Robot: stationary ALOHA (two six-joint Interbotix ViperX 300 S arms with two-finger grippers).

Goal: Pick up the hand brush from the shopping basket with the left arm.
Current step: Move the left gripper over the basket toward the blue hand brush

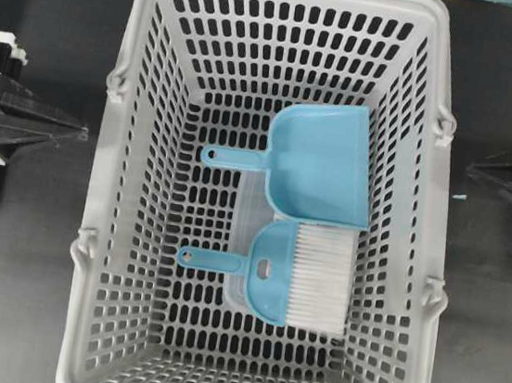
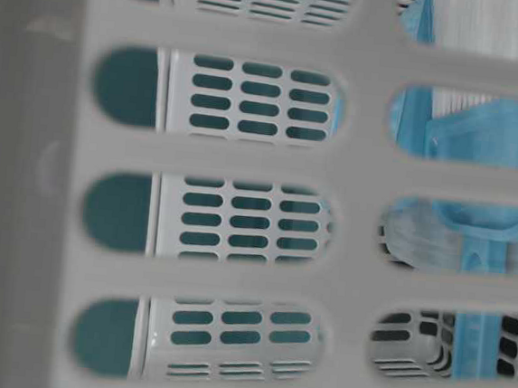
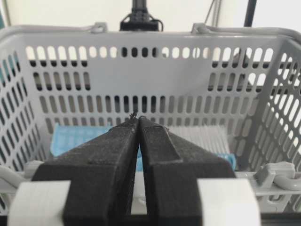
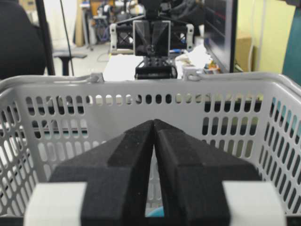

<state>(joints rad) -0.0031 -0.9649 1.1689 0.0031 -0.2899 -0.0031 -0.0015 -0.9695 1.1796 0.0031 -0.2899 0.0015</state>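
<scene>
1. Lying flat on the floor of the large light grey slotted plastic shopping basket point(image 1: 139, 233), the small light blue hand brush with white bristles point(image 1: 274, 273) points its thin handle toward the left arm's side.
2. The black two-finger left claw point(image 3: 138, 123), fingers pressed together, sits outside the basket wall, level with its rim.
3. The right claw point(image 4: 154, 126), likewise closed, faces the bristle end.
4. Judged nearer the handle, the left arm must go over the wall and down.

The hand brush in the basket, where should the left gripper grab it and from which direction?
Probably the thin handle, from straight above. The hand brush lies flat on the basket floor, its handle pointing toward the left gripper with open floor around it. Its bristles sit close under the dustpan and near the far wall. Jaws should straddle the handle crosswise.
</scene>
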